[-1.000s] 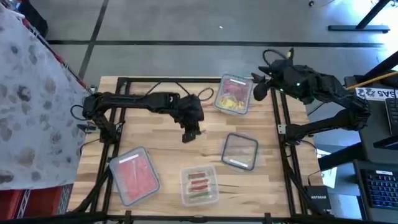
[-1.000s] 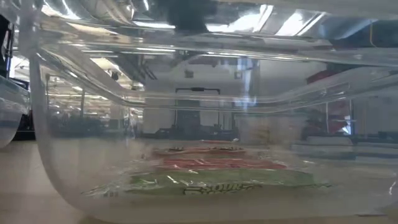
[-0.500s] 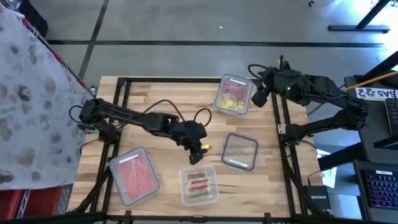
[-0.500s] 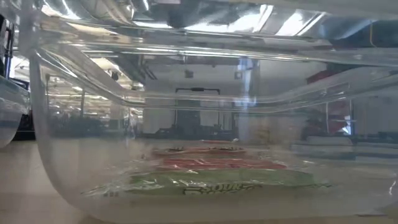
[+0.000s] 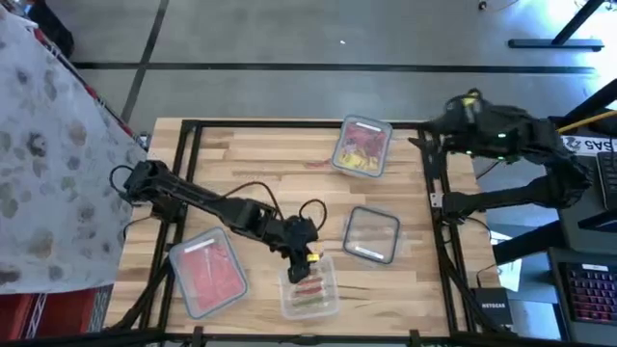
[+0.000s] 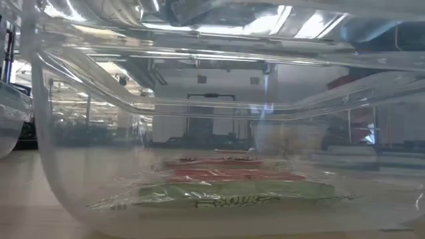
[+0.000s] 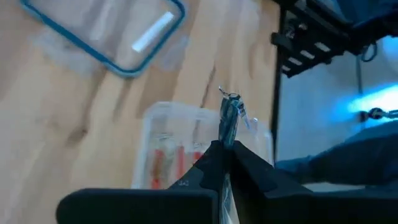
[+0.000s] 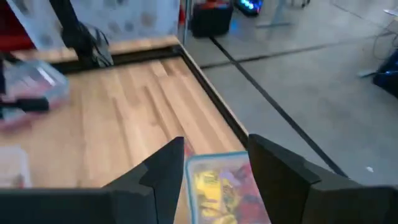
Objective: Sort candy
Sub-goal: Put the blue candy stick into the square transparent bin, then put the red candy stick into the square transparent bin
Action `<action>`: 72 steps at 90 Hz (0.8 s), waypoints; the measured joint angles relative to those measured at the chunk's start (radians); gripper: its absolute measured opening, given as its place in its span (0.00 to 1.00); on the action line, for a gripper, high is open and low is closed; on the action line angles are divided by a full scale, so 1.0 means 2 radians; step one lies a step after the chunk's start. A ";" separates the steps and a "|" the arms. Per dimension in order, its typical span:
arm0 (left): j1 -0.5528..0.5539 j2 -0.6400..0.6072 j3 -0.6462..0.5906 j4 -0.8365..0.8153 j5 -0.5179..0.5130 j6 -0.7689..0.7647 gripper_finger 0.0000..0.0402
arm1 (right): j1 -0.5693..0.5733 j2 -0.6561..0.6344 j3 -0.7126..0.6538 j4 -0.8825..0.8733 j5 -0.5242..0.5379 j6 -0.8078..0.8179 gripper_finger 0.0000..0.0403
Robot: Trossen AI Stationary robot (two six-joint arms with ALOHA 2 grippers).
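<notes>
Here, the left gripper [image 5: 310, 257] pinches a green-wrapped candy [image 5: 313, 256] above the near middle container [image 5: 309, 286] of red and green pieces. The right gripper [image 8: 214, 165], fingers apart, hovers at the table's far right beside the mixed-candy container [image 5: 362, 146].

You had a wooden desk [image 5: 251, 173] edged by a black frame [image 5: 189, 127]. Four clear tubs stood on it: one at the far edge [image 5: 363, 147], an empty blue-rimmed one [image 5: 372, 234] nearer the middle, one at the near-left corner [image 5: 205, 271], and one at the near edge [image 5: 309, 286]. A patterned cloth [image 5: 48, 145] hung left of the desk. A keyboard [image 5: 588, 289] lay at the right.
</notes>
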 joint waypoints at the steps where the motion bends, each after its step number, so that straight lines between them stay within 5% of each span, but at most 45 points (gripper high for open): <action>1: -0.001 0.001 0.000 0.003 0.001 0.000 0.01 | 0.000 -0.004 0.000 -0.001 0.000 0.003 0.41; 24: -0.010 0.050 0.000 0.003 0.082 -0.004 0.19 | 0.000 -0.072 0.000 -0.006 -0.003 0.054 0.41; 40: 0.000 0.067 0.000 0.002 0.090 -0.018 0.32 | 0.000 -0.090 0.000 -0.034 -0.003 0.073 0.41; 62: 0.050 0.043 0.000 -0.018 0.137 0.008 0.35 | 0.000 -0.087 -0.019 -0.046 -0.003 0.089 0.41; 72: 0.090 0.024 0.000 -0.086 0.112 0.026 0.35 | 0.000 -0.086 -0.043 -0.037 -0.003 0.106 0.41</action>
